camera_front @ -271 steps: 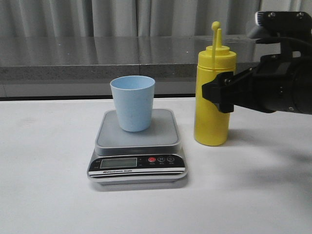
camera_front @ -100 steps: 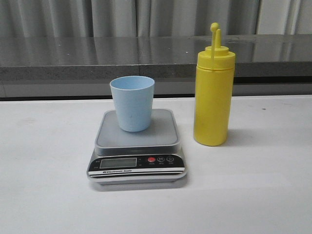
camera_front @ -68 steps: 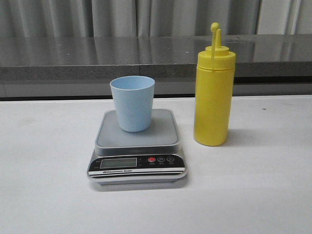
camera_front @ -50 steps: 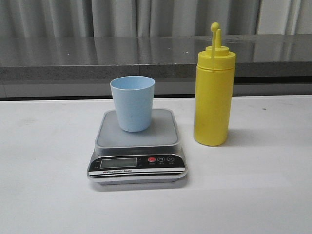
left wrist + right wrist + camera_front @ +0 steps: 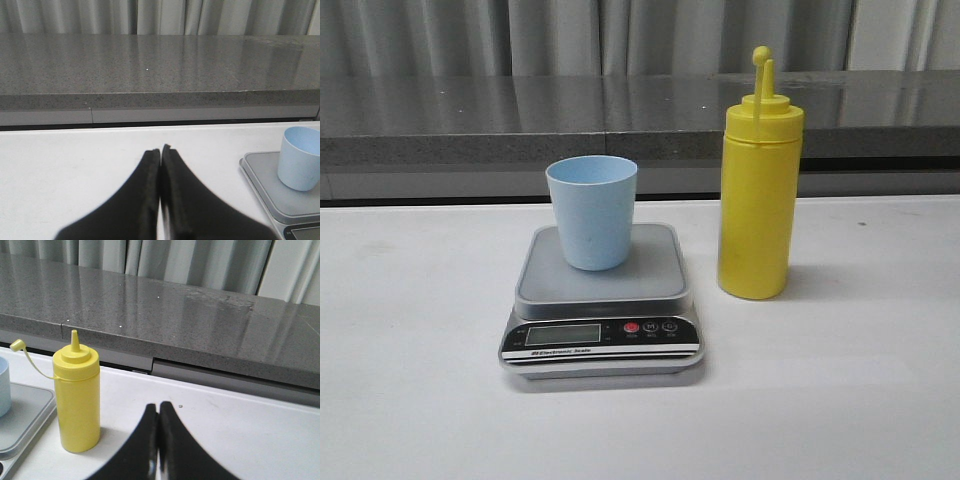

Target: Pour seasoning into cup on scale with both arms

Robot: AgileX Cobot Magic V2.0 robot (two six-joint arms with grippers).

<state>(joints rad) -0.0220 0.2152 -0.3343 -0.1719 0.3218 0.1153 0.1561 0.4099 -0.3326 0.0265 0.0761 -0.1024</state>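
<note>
The light blue cup [image 5: 592,211] stands upright on the grey platform of the scale [image 5: 650,275]. The yellow seasoning bottle [image 5: 758,190] stands upright on the white table just right of the scale, its tethered cap off the nozzle. No arm shows in the front view. In the left wrist view my left gripper [image 5: 161,149] is shut and empty, left of the scale [image 5: 270,182] and cup [image 5: 299,158]. In the right wrist view my right gripper [image 5: 158,406] is shut and empty, apart from the bottle [image 5: 77,395], which stands to its side.
A dark grey stone ledge [image 5: 620,115] runs along the back of the white table [image 5: 840,400], with grey curtains behind it.
The right arm, which stood by the bottle 2.7 s ago, has withdrawn out of the front view. The bottle, cup and scale have not moved since.
</note>
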